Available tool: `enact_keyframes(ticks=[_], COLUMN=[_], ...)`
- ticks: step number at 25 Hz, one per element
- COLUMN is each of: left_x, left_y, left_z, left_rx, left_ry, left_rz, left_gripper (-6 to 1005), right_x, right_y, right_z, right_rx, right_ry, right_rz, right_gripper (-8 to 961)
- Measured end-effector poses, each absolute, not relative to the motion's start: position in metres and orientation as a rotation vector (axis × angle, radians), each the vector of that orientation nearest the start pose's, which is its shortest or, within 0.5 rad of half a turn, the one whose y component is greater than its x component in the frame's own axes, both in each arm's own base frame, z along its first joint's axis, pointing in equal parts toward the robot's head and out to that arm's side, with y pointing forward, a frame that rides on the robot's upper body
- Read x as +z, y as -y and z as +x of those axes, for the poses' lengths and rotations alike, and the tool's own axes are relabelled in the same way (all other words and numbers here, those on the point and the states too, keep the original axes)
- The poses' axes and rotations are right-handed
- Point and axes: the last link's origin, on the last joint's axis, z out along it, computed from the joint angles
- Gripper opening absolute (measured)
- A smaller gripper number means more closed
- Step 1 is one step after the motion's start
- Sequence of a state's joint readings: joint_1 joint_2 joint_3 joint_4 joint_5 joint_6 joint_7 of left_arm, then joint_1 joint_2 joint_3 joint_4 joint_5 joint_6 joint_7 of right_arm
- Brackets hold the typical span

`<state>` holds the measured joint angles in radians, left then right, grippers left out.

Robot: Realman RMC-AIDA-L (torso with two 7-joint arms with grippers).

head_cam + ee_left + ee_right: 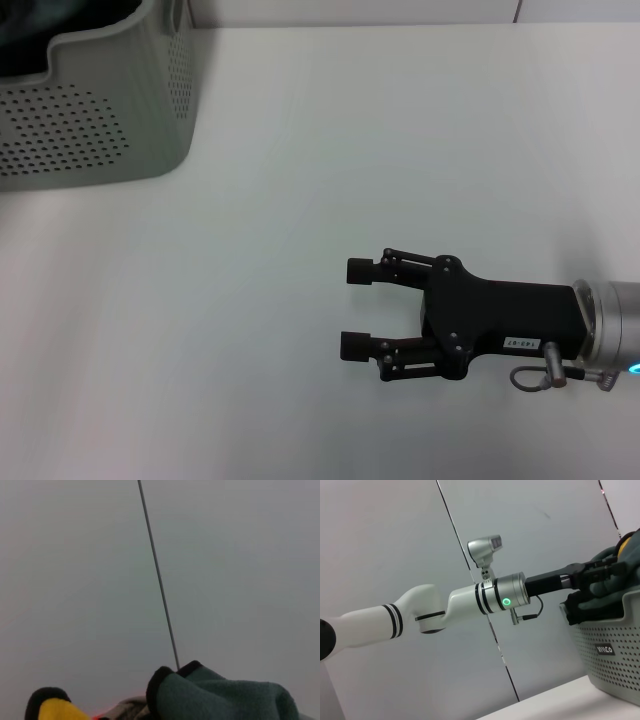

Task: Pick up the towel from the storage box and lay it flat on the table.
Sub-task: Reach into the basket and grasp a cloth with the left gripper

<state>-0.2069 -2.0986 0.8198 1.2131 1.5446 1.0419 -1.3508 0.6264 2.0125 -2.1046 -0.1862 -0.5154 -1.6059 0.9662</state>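
Towel (607, 587) in storage box (612, 650), left gripper (600, 575) fingers part open amid it.

Looking fleecy, matt cloth: towel (220, 700), black trim. Showing as perforated matt plastic: storage box (95, 120). Reading smooth, faintly sheened white: table (350, 150). Appearing matt black: right gripper (356, 308) fingers (358, 270), glossy white shells plus brushed metal cuff on left arm (420, 612).

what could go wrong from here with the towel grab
The left hand sits amid the bunched towel above the storage box rim, so it may pinch only one fold, or drag the box along on lifting. The right hand hangs open over the table, possibly where the towel should lie.
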Motion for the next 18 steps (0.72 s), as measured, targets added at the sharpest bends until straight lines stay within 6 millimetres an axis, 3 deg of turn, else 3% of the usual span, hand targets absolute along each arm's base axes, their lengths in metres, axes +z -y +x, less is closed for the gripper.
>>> enact_keyframes(ticks=[12,18], left_x=[0.1353,0.1322], left_y=[-0.3495,-0.346], left_z=[-0.2908,-0.2847], left_rx=[-0.571,-0.616], left_ry=[0.445,0.431], left_rz=[-1.919,-1.96], left_gripper=[664,440], right_x=[-0.0736,-0.0734], right_y=[-0.2747,-0.2747], right_z=[0.2107,0.2114], right_rx=[1.263,1.263], right_ry=[-0.47,-0.475], right_rz=[-2.889,-2.885], right_gripper=[869,869])
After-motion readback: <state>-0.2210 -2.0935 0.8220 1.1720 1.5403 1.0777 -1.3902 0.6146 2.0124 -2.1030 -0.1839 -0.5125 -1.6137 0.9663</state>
